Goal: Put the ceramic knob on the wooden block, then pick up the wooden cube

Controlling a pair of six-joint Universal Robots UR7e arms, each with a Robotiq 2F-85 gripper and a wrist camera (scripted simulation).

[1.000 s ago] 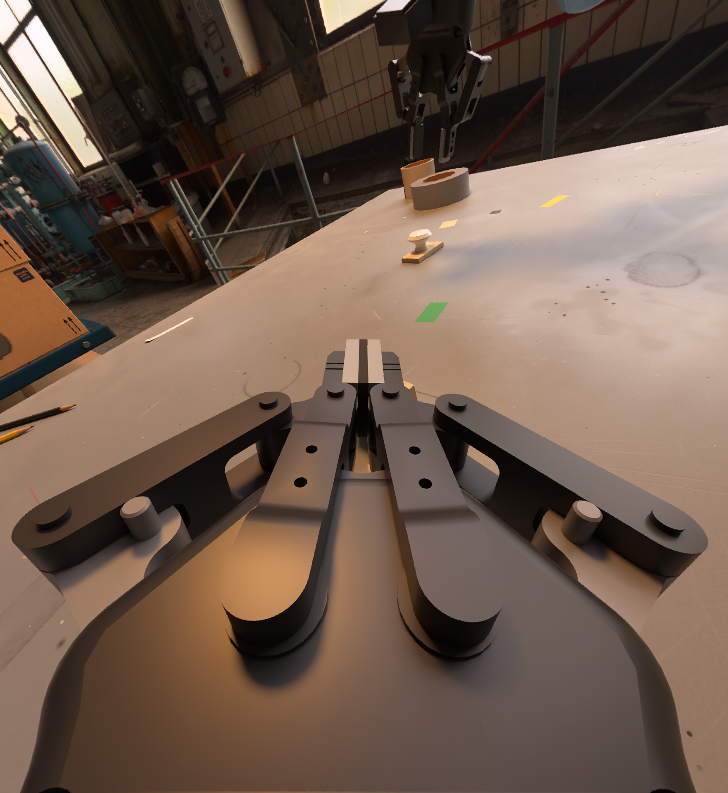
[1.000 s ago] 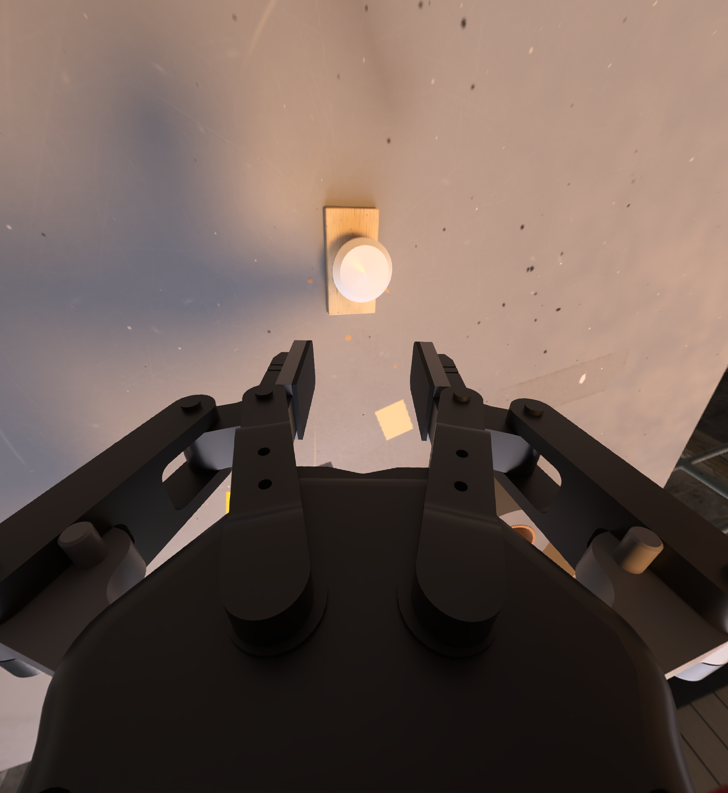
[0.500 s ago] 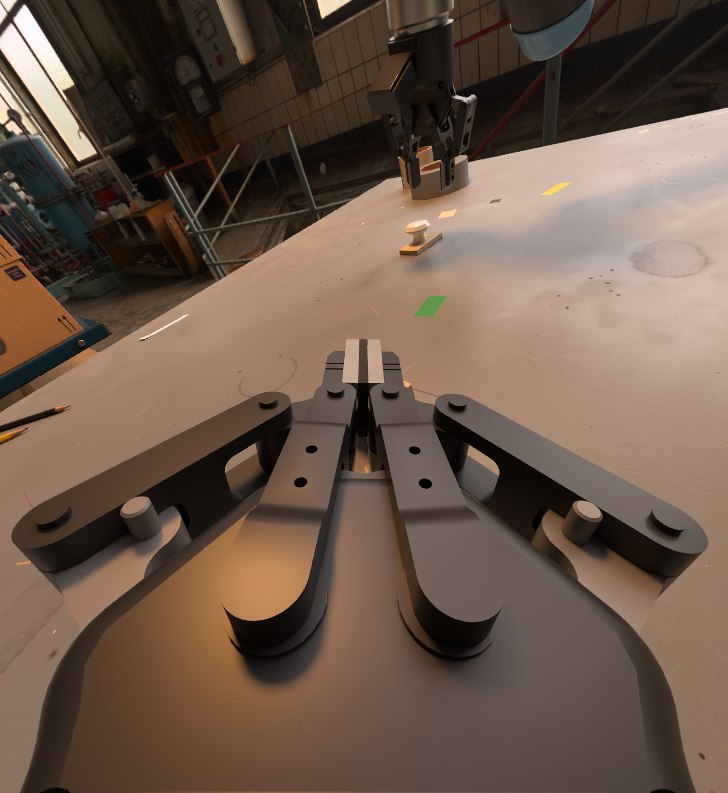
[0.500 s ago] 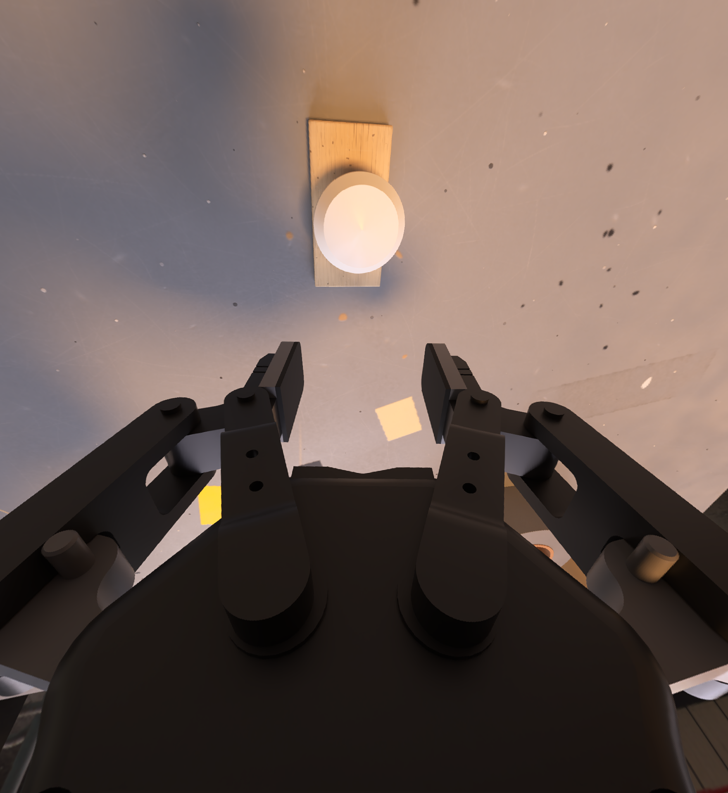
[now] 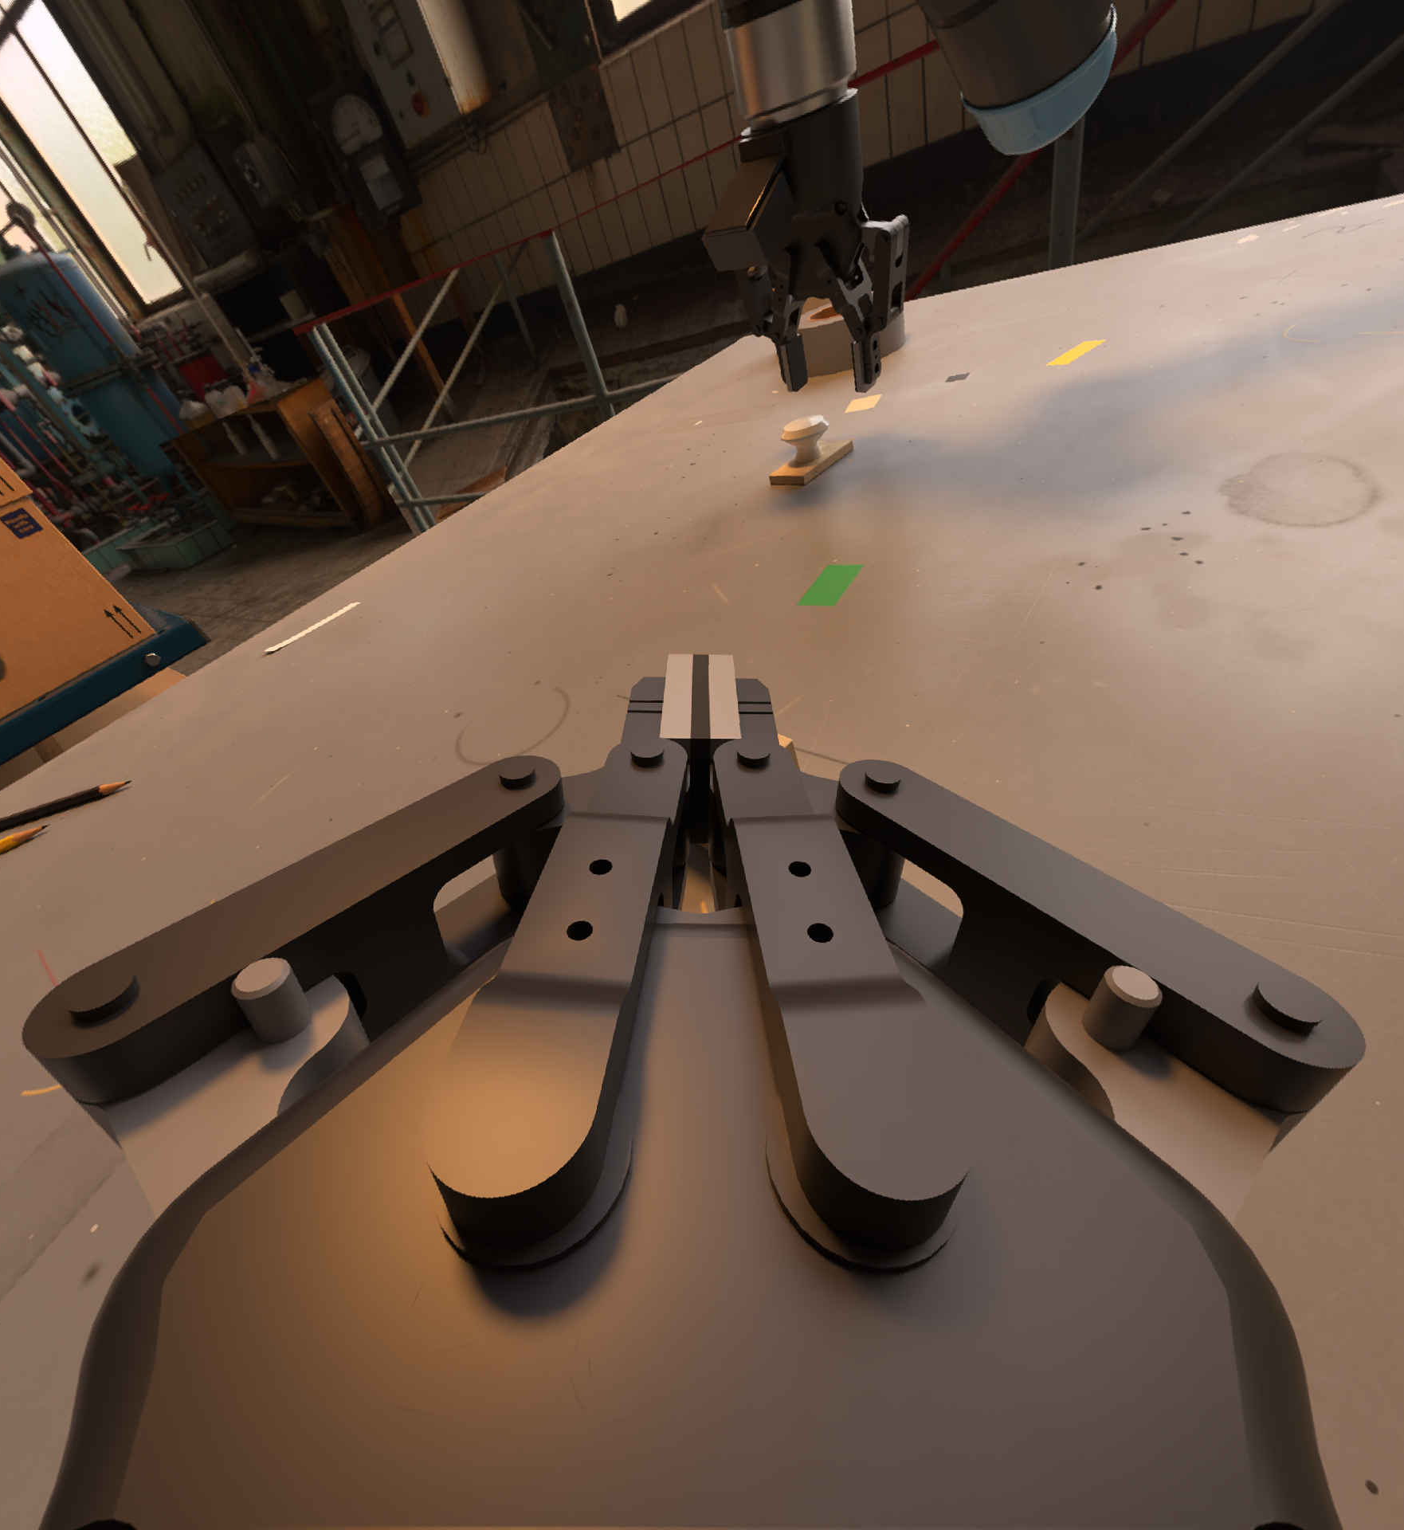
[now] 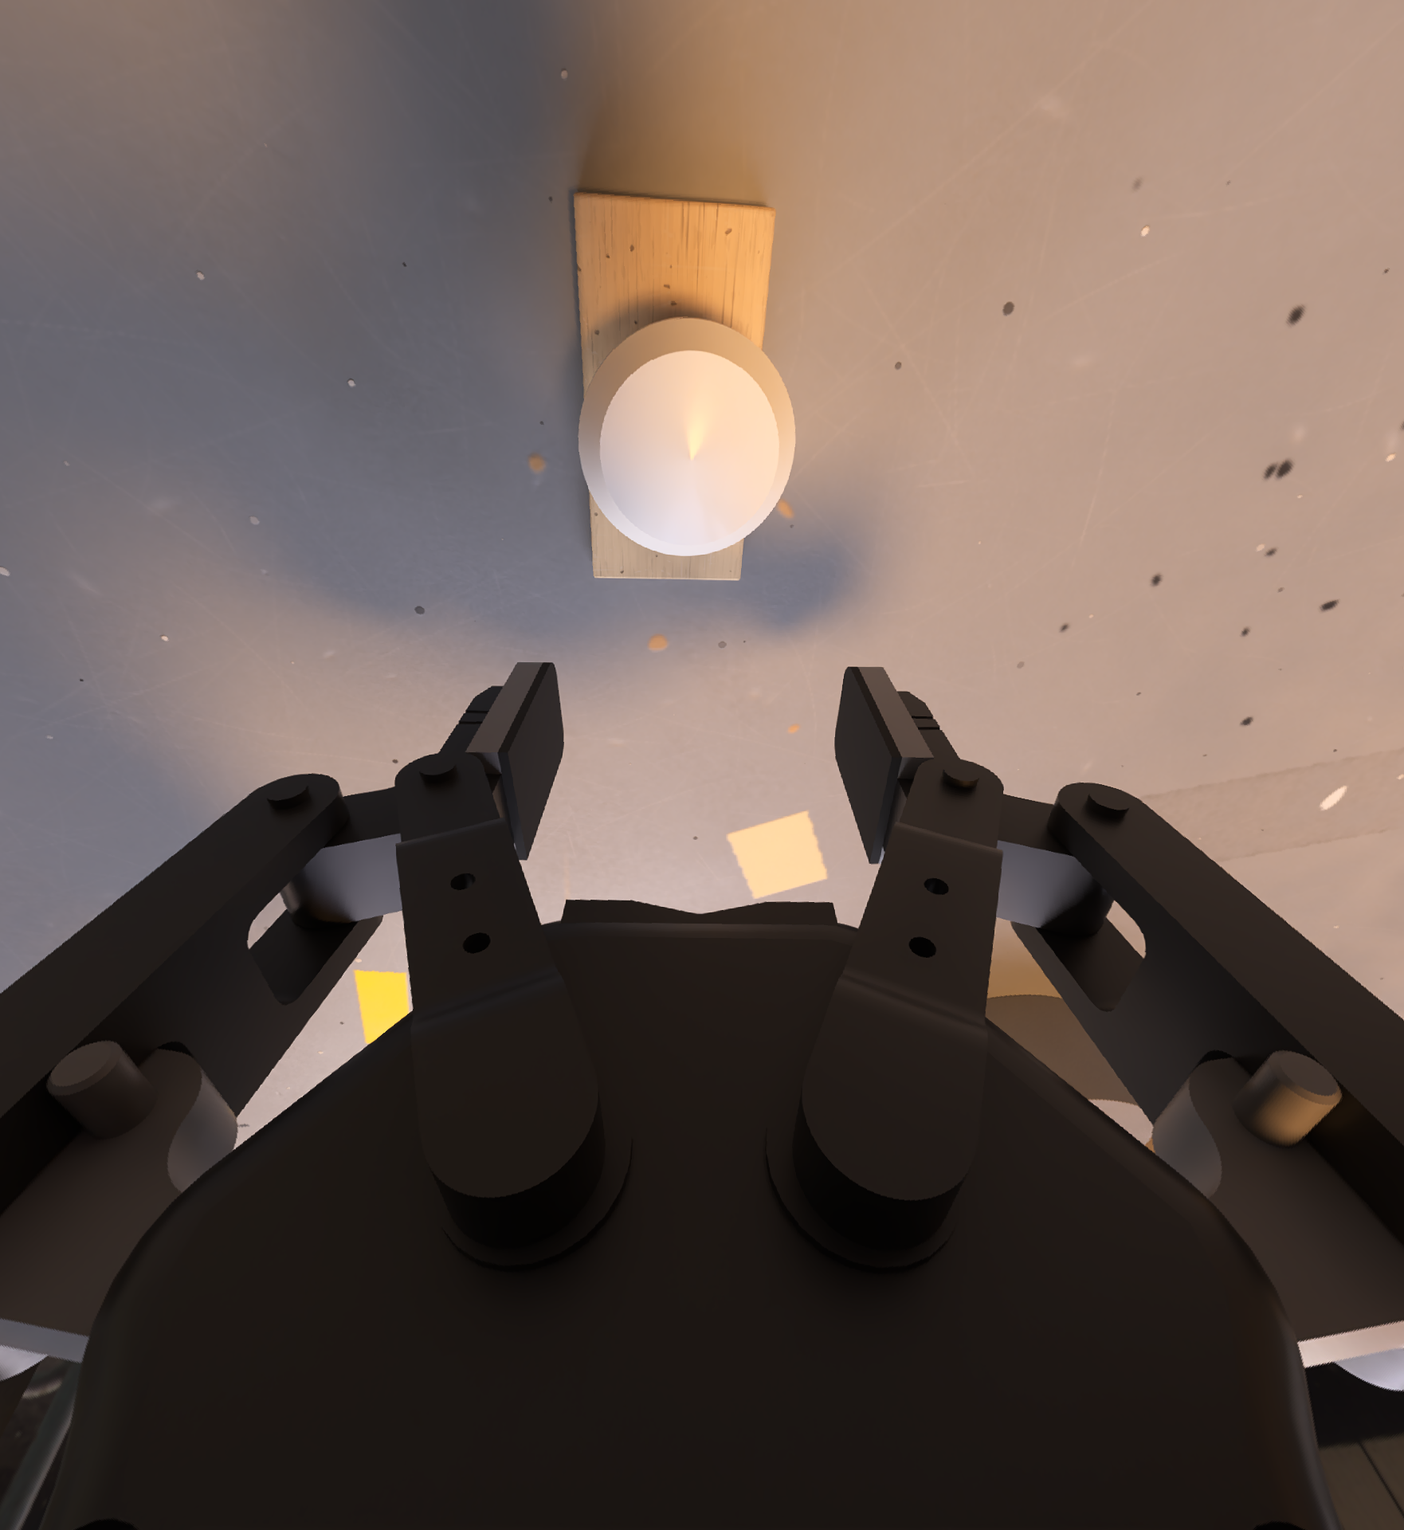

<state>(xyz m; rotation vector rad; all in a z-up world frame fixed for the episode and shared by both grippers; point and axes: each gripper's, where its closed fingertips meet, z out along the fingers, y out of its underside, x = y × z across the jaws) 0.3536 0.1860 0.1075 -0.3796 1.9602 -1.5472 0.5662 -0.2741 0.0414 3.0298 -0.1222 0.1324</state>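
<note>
A white ceramic knob (image 6: 686, 447) stands upright on a flat wooden block (image 6: 674, 248) on the grey table. Both also show far off in the left wrist view, the knob (image 5: 804, 432) on the block (image 5: 815, 468). My right gripper (image 6: 699, 728) is open and empty, pointing down, a little above and short of the knob; it also shows in the left wrist view (image 5: 829, 368). My left gripper (image 5: 699, 687) is shut and empty, low over the table. I cannot make out a wooden cube; a small tan sliver (image 5: 783, 741) peeks out beside the left fingers.
A grey ring (image 5: 827, 344) lies behind the right gripper near the table's far edge. Flat green (image 5: 829, 584) and yellow (image 5: 1075, 352) patches mark the table. Two pencils (image 5: 36, 815) lie at the left. A cardboard box (image 5: 11, 596) stands beyond the left edge.
My right gripper has come down closer to the knob and block, and its jaws have spread wider. The left gripper stays shut; its view has shifted slightly.
</note>
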